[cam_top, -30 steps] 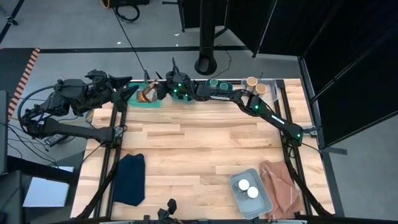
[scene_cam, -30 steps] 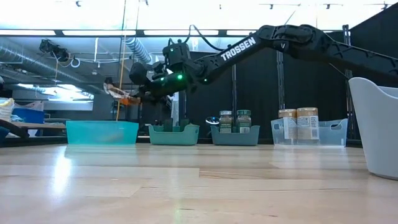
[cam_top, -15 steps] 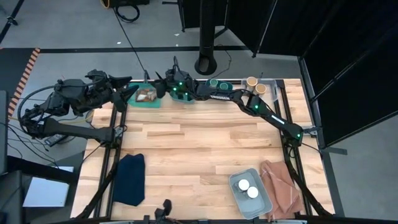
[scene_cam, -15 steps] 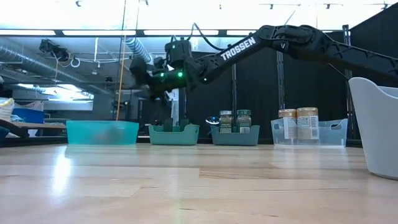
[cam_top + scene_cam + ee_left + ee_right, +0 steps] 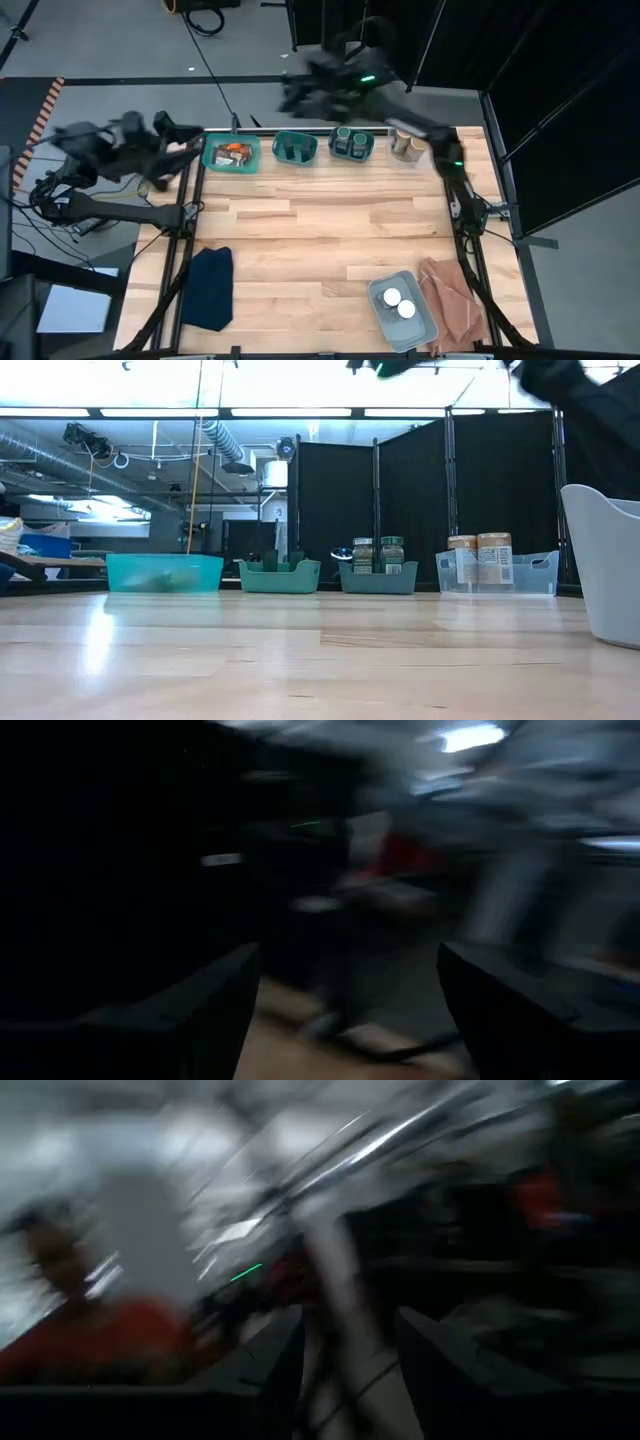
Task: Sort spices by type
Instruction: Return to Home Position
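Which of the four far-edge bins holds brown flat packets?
The light green rectangular bin at the row's left end; only it shows brown flat packets inside.

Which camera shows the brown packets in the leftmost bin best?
The high view: it looks down into the bin and shows the brown packets lying inside. The low view shows only a faint shape through the bin's wall. Neither wrist view shows them.

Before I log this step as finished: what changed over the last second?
The right hand let go of the brown packet, which dropped into the light green bin, then swung up and back past the far edge of the table. The left hand drew back slightly. The jars stayed put.
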Motion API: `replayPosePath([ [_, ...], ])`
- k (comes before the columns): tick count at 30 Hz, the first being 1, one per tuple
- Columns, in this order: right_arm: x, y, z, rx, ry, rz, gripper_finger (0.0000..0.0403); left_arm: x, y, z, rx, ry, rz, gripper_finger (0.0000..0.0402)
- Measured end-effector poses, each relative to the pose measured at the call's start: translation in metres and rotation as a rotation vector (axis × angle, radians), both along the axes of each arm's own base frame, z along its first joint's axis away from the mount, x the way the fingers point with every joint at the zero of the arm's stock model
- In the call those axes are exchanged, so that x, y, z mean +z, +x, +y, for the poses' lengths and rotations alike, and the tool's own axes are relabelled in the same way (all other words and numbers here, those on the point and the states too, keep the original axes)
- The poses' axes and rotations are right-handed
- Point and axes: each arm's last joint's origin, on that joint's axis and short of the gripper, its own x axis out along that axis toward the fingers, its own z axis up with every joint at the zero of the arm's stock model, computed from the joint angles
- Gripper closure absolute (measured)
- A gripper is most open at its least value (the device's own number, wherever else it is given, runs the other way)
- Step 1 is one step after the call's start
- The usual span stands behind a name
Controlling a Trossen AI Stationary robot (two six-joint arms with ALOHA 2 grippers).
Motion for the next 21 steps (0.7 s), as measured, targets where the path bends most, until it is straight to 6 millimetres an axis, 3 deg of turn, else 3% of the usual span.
replayPosePath([
  [5,0.097,-0.093,0.052,0.127,-0.175,-0.083,0.0238,0.018,-0.029,-0.012,-0.312,0.2,-0.222,0.0092],
  [8,0.14,-0.156,0.079,0.101,-0.234,-0.128,0.0238,0.018,-0.055,-0.014,-0.317,0.206,-0.29,0.0092],
  [10,0.159,-0.199,0.096,0.058,-0.268,-0.137,0.0238,0.016,-0.074,-0.015,-0.294,0.211,-0.336,0.0092],
  [13,0.169,-0.259,0.121,-0.092,-0.308,-0.14,0.0238,0.013,-0.098,-0.015,-0.266,0.226,-0.402,0.0092],
  [17,0.154,-0.329,0.153,-0.467,-0.392,-0.059,0.0238,0.01,-0.114,-0.016,-0.255,0.23,-0.44,0.0092],
  [19,0.147,-0.356,0.165,-0.624,-0.418,0.003,0.0238,0.008,-0.115,-0.016,-0.256,0.228,-0.429,0.0092],
  [21,0.142,-0.378,0.176,-0.665,-0.432,0.019,0.0238,0.004,-0.114,-0.016,-0.259,0.223,-0.388,0.0092],
])
